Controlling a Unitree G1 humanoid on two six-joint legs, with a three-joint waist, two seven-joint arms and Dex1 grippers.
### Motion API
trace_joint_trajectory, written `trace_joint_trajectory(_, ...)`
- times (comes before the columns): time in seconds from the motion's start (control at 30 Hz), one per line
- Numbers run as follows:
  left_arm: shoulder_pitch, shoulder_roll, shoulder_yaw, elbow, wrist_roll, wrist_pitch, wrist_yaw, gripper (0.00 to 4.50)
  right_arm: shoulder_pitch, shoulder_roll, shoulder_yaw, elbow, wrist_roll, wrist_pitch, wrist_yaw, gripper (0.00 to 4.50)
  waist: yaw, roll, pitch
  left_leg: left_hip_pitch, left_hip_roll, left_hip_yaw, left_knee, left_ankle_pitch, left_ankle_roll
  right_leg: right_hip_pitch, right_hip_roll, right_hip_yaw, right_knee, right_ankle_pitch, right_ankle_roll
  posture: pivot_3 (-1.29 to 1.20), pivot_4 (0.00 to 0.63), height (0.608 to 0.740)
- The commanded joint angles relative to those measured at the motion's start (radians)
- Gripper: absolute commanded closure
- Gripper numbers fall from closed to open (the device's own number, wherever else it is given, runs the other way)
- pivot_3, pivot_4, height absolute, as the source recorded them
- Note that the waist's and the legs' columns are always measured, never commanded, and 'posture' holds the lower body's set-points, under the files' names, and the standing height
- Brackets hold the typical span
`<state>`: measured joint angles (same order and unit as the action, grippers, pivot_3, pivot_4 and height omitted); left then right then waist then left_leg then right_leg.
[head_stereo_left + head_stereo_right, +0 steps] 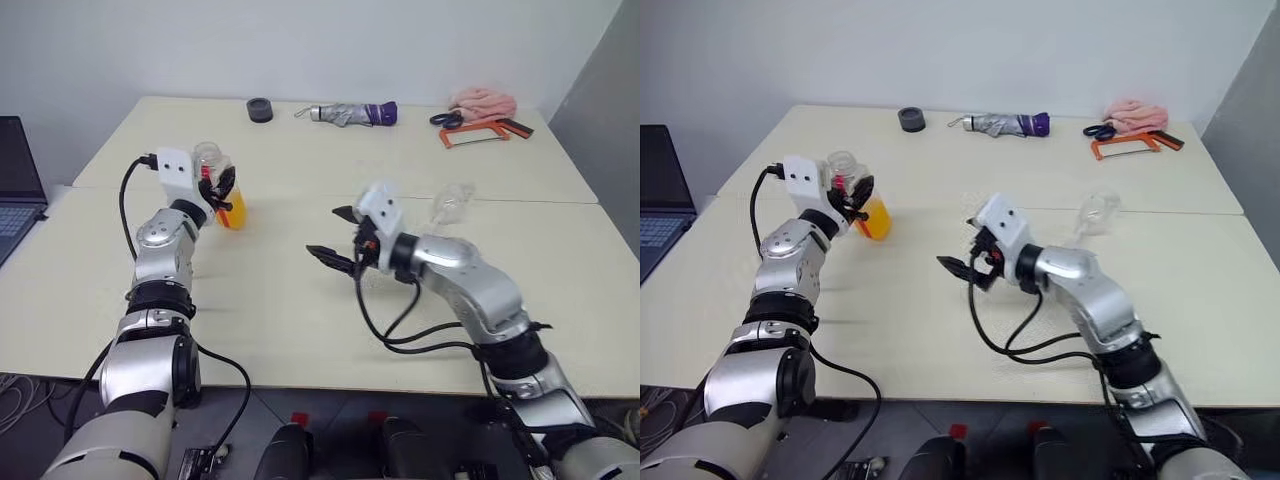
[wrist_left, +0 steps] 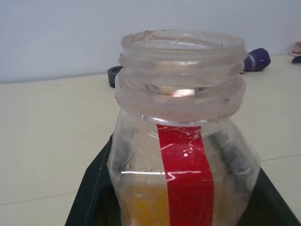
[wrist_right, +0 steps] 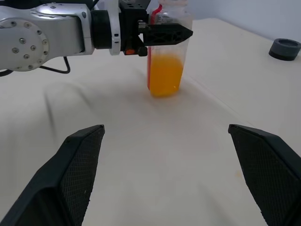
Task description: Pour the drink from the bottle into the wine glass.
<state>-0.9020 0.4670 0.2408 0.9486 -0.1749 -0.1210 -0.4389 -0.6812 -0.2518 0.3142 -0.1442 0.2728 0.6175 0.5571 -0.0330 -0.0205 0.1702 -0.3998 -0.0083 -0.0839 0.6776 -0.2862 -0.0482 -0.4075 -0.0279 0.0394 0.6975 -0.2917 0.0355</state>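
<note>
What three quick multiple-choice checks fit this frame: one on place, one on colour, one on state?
1. Where is the wine glass?
A. beyond the right claw
B. beside the laptop
C. in the left claw

2. What colour is the drink?
A. green
B. orange-yellow
C. clear

3. How does the bottle stand?
A. capped, lying down
B. uncapped, held by the left claw
C. uncapped, free on the table

Key: 1 A, the glass is past the open right claw; 2 B, the liquid shows orange-yellow; 3 B, open mouth, fingers clamped around it.
</note>
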Motion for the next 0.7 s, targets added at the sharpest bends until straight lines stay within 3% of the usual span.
trace_joint_trajectory(0.03, -0.045, 0.011, 0.009, 0.019, 0.004, -0.041, 0.022, 2.76, -0.03, 0.022, 0.001, 0.004, -0.032, -0.038, -0.006, 0.0, 0.0, 0.0, 0.0, 0.0, 0.0, 0.0, 0.0, 0.0, 0.0, 0.0, 0.0, 0.0, 0.0, 0.0, 0.0, 0.0, 0.15, 0.74)
trace_joint_trajectory(0.17, -0.054, 0.008, 0.015, 0.069, -0.001, -0.037, 0.036, 2.76, -0.026, 0.036, 0.0, 0.001, -0.045, -0.039, 0.006, 0.0, -0.001, 0.0, 0.0, 0.0, 0.0, 0.0, 0.0, 0.0, 0.0, 0.0, 0.0, 0.0, 0.0, 0.0, 0.0, 0.0, 0.15, 0.74)
trace_joint_trajectory(0.43, -0.005, -0.009, 0.003, 0.051, 0.004, -0.076, 0.02, 0.13, 0.005, 0.039, -0.011, -0.033, -0.049, -0.013, 0.005, 0.0, -0.006, 0.0, 0.0, 0.001, 0.0, 0.001, 0.0, 0.0, 0.0, 0.0, 0.001, 0.0, 0.001, 0.0, 0.0, 0.0, 0.15, 0.74)
trace_joint_trajectory(0.7, 0.071, -0.024, -0.013, 0.024, 0.031, -0.087, 0.057, 0.06, 0.062, 0.014, -0.017, -0.08, -0.05, 0.018, 0.007, 0.0, -0.009, 0.0, 0.0, 0.0, 0.0, 0.001, 0.0, -0.002, 0.003, -0.001, 0.001, 0.0, 0.001, 0.0, 0.0, 0.0, 0.15, 0.74)
